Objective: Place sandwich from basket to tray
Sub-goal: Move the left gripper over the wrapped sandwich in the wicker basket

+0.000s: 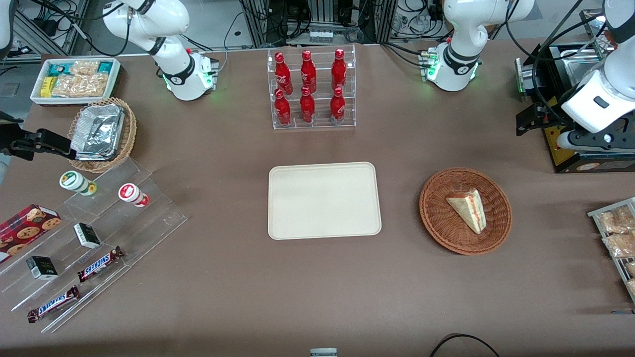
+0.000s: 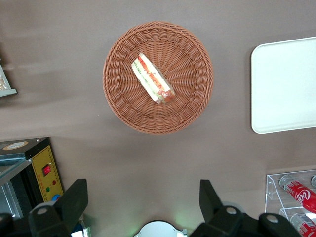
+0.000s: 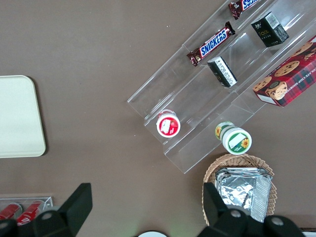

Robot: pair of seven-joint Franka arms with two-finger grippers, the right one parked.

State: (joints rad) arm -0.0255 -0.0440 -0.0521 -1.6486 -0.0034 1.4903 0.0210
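Lying on its side in the reddish wicker basket, the sandwich sat with its filling stripe turned up, while the gripper hung high above and farther from the front camera, fingers spread wide and holding nothing. The soft wedge looked likely to squash or shed filling under a hard pinch, and a low descent risked catching the basket's rim. The tray waited bare beside the basket, toward the parked arm's end.

Six red bottles, one sandwich
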